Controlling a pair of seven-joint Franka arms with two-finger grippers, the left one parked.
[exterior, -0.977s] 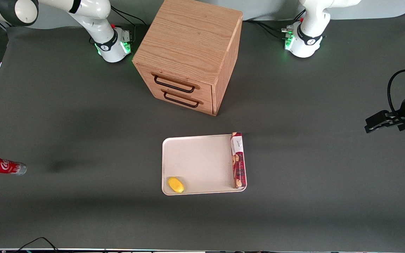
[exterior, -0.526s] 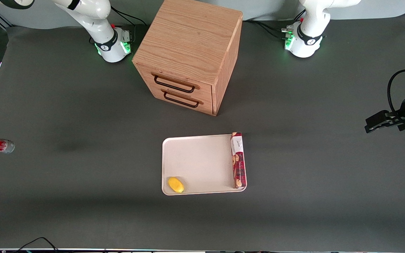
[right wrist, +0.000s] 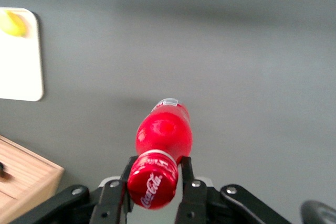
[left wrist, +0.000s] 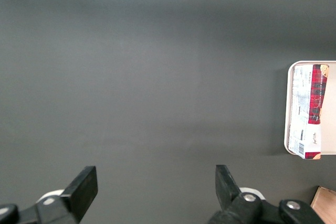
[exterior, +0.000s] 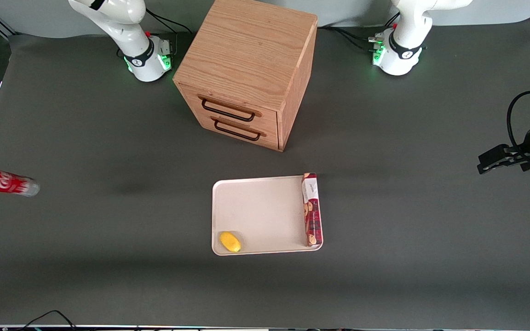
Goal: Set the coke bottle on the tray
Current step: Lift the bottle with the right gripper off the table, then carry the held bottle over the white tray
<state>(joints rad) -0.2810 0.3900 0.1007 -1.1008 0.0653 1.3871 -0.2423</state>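
Right wrist view: the coke bottle is clamped at its capped neck between the two fingers of the gripper, so that the body and silvery base hang below the grip, clear of the dark table. Held by the top like this, the base is left free to be set down first, which is judged to suit an upright placement. In the front view the bottle is seen at the working arm's end of the table, carried in the air and well apart from the tray, which lies nearer the front camera than the wooden drawer box. The tray is already shared: a cookie box is laid along the edge toward the parked arm's end, and a small yellow object, perhaps a lemon, is kept in the corner nearest the camera on the working arm's side. The bare middle of the tray is therefore judged to be the natural landing spot, and a sideways carry across the table is still required before any lowering.
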